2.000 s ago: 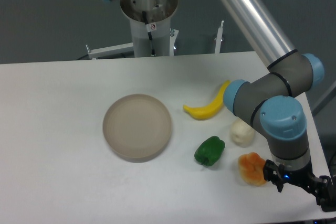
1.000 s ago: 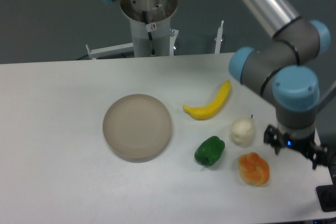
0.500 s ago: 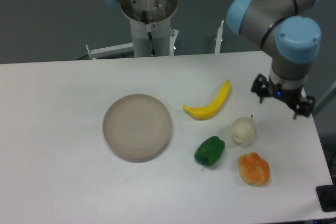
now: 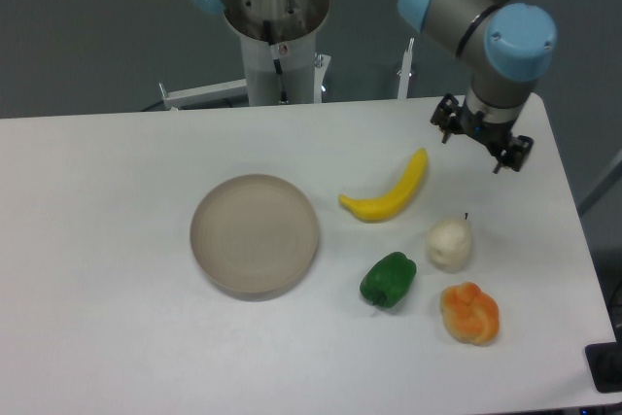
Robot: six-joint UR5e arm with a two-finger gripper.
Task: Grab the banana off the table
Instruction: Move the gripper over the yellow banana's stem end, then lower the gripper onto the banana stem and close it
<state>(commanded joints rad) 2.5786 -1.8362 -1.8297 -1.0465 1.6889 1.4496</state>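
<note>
One fixed view, high, facing table and arm base.

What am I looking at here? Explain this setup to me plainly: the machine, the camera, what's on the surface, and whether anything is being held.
This is one fixed camera looking down at a large flat white table from the front. The grey-and-blue jointed machine is a robot arm; its black two-finger gripper hangs over the table's far right side, fingers spread, holding nothing.

Lying on the table: a curved bright yellow toy banana, a round beige plate, a green toy pepper, a small whitish pear-like fruit, and a lumpy orange-yellow fruit. The banana lies just left of the gripper and below it in the picture, untouched.
</note>
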